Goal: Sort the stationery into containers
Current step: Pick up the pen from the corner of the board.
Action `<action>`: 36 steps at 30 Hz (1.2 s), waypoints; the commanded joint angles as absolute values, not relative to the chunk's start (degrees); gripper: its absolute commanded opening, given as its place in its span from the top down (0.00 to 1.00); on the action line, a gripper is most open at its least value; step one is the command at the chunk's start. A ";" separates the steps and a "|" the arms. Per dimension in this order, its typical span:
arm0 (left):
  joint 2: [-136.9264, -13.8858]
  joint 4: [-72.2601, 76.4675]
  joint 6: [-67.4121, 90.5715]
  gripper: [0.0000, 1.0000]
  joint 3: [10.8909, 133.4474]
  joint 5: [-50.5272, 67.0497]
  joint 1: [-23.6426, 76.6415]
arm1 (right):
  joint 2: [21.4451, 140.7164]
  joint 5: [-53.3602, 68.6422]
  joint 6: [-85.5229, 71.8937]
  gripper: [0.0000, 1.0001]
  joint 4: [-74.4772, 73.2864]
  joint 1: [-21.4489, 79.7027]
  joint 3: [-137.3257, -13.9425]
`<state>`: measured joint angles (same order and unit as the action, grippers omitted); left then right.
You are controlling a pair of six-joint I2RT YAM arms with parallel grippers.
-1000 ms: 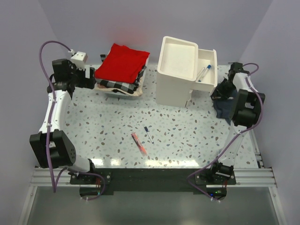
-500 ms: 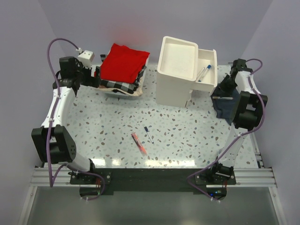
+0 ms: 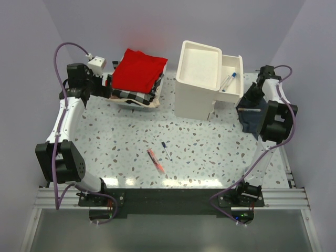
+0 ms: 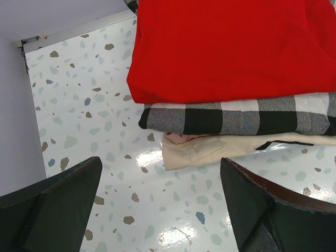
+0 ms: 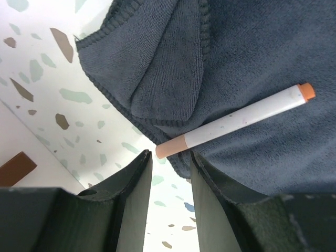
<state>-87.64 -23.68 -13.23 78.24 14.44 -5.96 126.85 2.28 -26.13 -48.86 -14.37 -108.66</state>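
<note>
Table [image 3: 210, 142] glossy speckled terrazzo | walls [image 3: 173, 16] pale lilac | left gripper [image 4: 160, 173] jaws spread, empty | right gripper [image 5: 171, 163] jaws half-closed at pen [image 5: 236, 119] over dark cloth [image 5: 252, 52], grasp unclear

worktop [image 3: 210, 142]: white, grey-brown speckles | red cloth [image 3: 137, 68]: plain red | checked cloth [image 4: 236, 118]: black-white check | towel [image 5: 252, 58]: dark blue-grey | pen [image 5: 236, 121]: white, orange ends | marker [image 3: 156, 160]: orange-red | drawer unit [image 3: 197, 79]: cream-white
</note>
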 commanded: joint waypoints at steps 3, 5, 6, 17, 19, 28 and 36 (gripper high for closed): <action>-88.15 -22.85 -15.20 0.00 79.72 13.54 -5.54 | 126.65 3.60 -26.72 0.62 -48.52 -13.89 -106.35; -88.50 -22.76 -15.38 0.00 79.98 13.27 -5.36 | 126.74 3.69 -26.72 0.62 -48.43 -13.71 -105.82; -88.77 -22.76 -15.47 0.00 79.98 13.27 -5.01 | 126.83 3.52 -26.72 0.62 -48.34 -13.62 -105.82; -90.79 -22.76 -16.70 0.00 81.56 11.87 -3.17 | 131.04 2.20 -26.72 0.62 -47.81 -13.01 -108.63; -90.88 -22.94 -17.05 0.00 81.48 11.52 -3.08 | 131.75 2.02 -26.89 0.61 -47.64 -13.09 -108.81; -91.14 -23.12 -17.67 0.00 81.39 10.99 -2.37 | 132.72 1.67 -27.42 0.70 -47.72 -13.10 -110.57; -91.23 -23.12 -17.75 0.00 81.39 10.72 -1.85 | 131.49 2.72 -28.48 0.67 -47.99 -13.36 -110.74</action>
<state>-91.07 -23.73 -16.45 78.67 11.16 -2.22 131.63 2.48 -27.18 -48.84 -13.23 -109.38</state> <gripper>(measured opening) 0.997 0.379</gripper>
